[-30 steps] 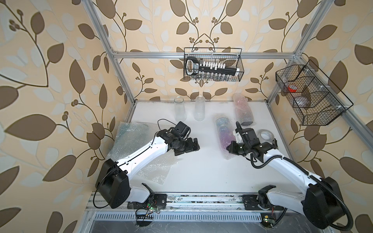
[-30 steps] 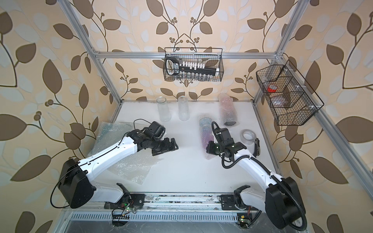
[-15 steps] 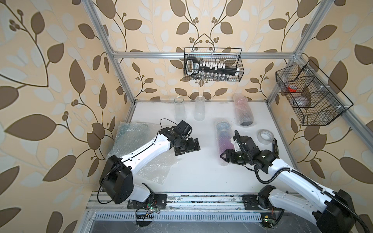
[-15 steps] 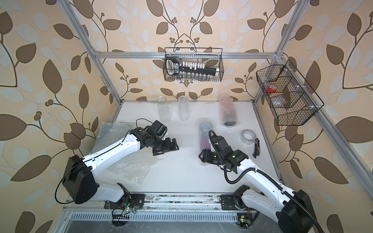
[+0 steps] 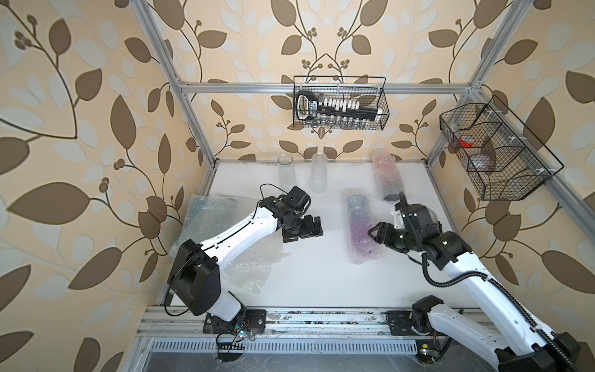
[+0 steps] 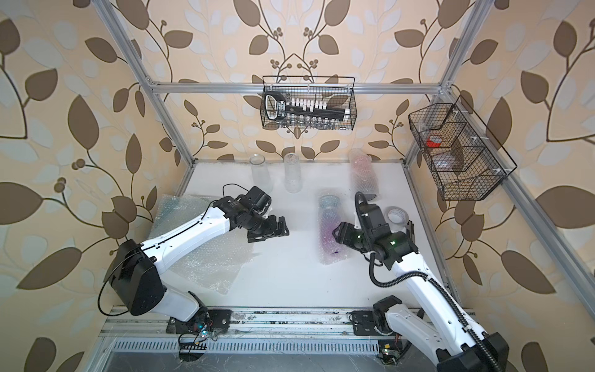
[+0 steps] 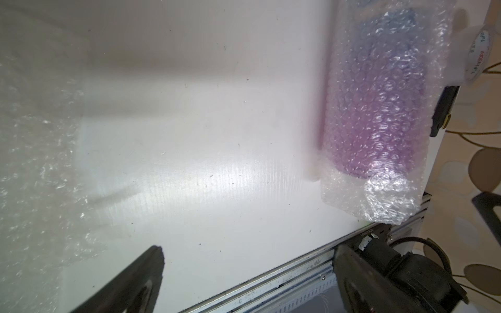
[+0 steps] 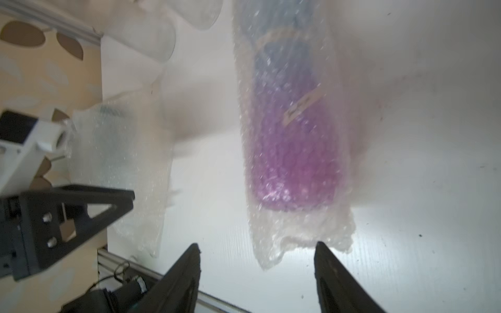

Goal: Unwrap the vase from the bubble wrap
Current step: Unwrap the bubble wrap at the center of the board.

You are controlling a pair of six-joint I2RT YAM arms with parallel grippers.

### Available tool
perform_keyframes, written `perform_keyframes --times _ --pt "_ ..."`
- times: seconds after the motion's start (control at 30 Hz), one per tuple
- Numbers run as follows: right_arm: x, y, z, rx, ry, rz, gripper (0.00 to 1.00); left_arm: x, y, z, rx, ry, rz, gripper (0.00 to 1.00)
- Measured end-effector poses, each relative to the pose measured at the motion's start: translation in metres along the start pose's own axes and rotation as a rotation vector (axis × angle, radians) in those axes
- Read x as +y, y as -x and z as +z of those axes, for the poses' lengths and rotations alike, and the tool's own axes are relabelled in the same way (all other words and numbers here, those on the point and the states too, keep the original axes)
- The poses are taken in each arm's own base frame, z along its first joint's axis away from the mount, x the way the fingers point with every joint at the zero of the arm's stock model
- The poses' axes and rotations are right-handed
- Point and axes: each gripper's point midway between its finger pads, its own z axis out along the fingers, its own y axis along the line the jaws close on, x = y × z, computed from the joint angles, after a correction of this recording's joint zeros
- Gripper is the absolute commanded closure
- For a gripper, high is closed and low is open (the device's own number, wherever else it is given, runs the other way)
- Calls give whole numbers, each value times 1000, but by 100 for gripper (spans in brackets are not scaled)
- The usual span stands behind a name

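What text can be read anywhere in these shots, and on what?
"YuPinBOPP": on the tape roll, printed more than once.
Label on the black tool in the wire basket: too small to read.
Sticker on the wrapped vase: blurred, unreadable.

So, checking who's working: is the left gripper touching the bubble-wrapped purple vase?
Apart. In both top views bare white table separates the left gripper from the bubble-wrapped purple vase.

Bright, even light; table glare; soft, blurred wrist views; bowed edges.
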Motion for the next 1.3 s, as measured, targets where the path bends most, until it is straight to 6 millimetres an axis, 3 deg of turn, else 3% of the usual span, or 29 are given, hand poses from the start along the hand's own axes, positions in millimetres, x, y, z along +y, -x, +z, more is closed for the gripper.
perform_keyframes --times 0.1,0.2,0.37,0.47,0.83,1.13,1.3 --pt "-27 28 9 -2 -26 99 33 -11 8 10 16 -9 9 1" --pt "-37 42 27 41 -16 123 34 -23 10 19 30 -29 24 1" --pt "-33 40 68 145 52 104 26 -33 6 25 57 -60 35 1" --pt "-30 36 80 170 86 85 25 -34 5 25 60 -66 35 1" --pt "3 -17 108 275 150 -52 26 -33 5 25 63 -62 34 1" --pt "33 -62 105 325 183 -137 27 -44 16 29 66 -69 37 1" --pt "34 -67 99 316 198 -116 25 -60 28 38 68 -55 74 1"
